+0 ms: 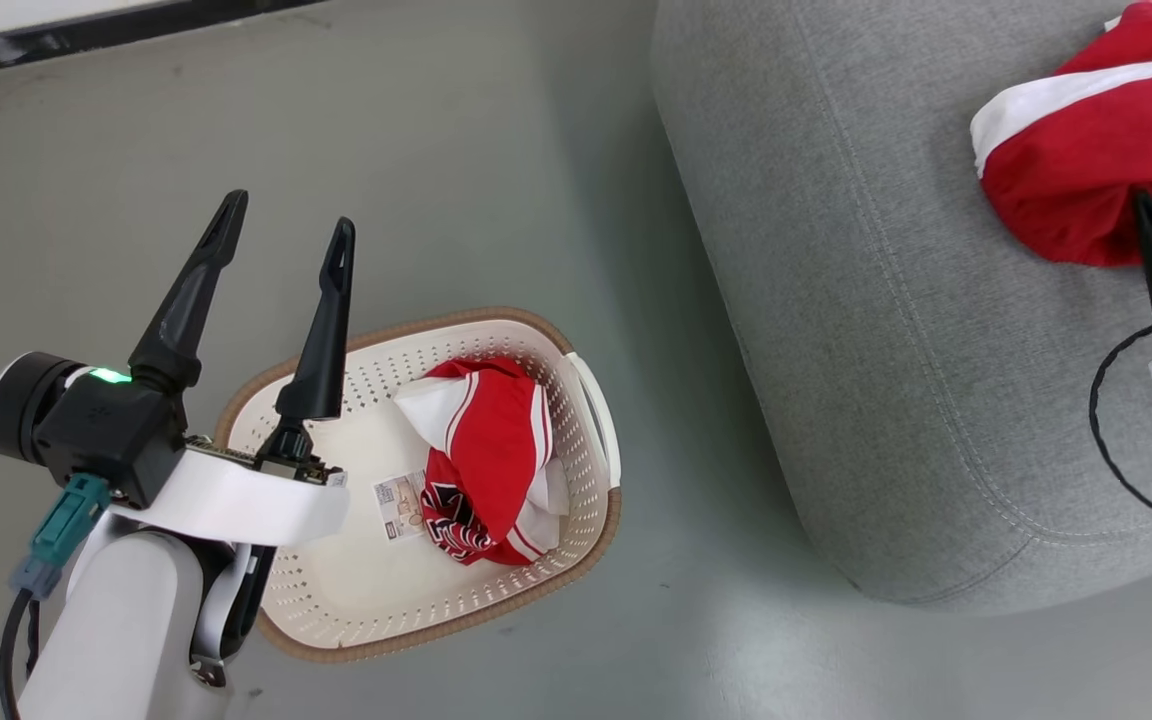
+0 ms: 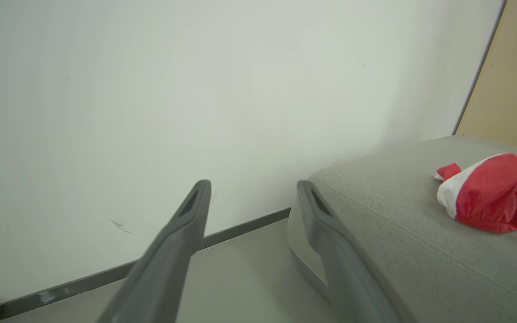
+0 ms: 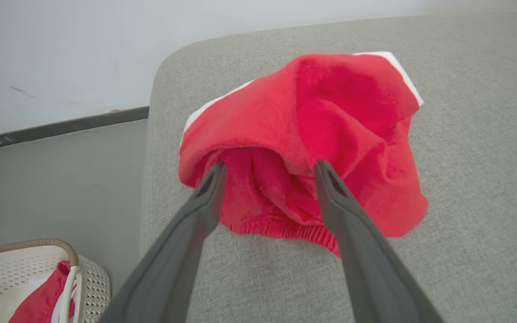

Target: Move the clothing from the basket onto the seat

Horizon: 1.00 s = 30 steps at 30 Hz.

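While 1 red garment (image 3: 330, 103) lies on the seat (image 3: 465, 224) between the wide-spread fingers of the right gripper (image 3: 270, 168), perhaps brushing them, the soft, light jersey (image 1: 486, 450) in the basket (image 1: 496, 592) near the wide-open left gripper (image 1: 288, 214) should pinch easily at its raised fold.

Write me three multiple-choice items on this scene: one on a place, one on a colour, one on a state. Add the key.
1. Where does the lettered jersey lie? A on a shelf; B in the basket; C on a table.
2. What colour is the basket's rim? A brown; B blue; C black.
3. How does the right gripper stand? A shut tight; B open, fingers spread; C clamped on a handle.
Key: 1 B, it lies crumpled on the basket's floor beside the paper label. 2 A, a brown band runs round the cream wall. 3 B, its fingers stand well apart at the red garment on the seat.
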### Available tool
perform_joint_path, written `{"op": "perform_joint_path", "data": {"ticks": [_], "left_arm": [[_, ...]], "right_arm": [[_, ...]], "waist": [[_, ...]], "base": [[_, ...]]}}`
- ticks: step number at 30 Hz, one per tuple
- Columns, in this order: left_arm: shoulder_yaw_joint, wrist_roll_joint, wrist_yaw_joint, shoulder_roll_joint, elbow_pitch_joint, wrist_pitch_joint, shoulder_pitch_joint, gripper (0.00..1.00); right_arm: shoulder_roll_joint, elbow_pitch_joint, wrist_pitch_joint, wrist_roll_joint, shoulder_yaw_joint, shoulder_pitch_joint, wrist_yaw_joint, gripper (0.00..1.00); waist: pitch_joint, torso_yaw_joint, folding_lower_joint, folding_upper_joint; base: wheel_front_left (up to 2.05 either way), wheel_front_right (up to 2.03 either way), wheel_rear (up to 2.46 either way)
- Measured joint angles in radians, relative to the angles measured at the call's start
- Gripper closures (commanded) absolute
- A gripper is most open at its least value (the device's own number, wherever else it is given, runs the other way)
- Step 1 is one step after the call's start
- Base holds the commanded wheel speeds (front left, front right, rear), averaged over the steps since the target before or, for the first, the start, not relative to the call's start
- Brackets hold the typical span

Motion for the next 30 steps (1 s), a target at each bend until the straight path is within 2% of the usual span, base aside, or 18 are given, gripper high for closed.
{"op": "perform_joint_path", "data": {"ticks": [14,21,30], "left_arm": [[0.042,-0.016,0.025,-0.016,0.035,-0.016,0.006,0.00],[0.070,-0.008,0.060,-0.013,0.058,-0.018,0.043,0.00],[0.089,0.014,0.098,-0.028,0.088,-0.025,0.103,0.00]], "right_arm": [[-0.009,-0.196,-0.008,0.077,0.056,0.095,0.000,0.00],[-0.013,-0.261,-0.070,0.078,0.053,0.100,0.000,0.00],[0.030,-0.295,-0.150,0.037,0.040,0.156,0.000,0.00]], "waist": [[-0.064,-0.005,0.0000,0.0000],[-0.104,0.018,0.0000,0.0000],[-0.161,0.064,0.0000,0.0000]], "base": [[0.00,0.00,0.00],[0.00,0.00,0.00],[0.00,0.00,0.00]]}}
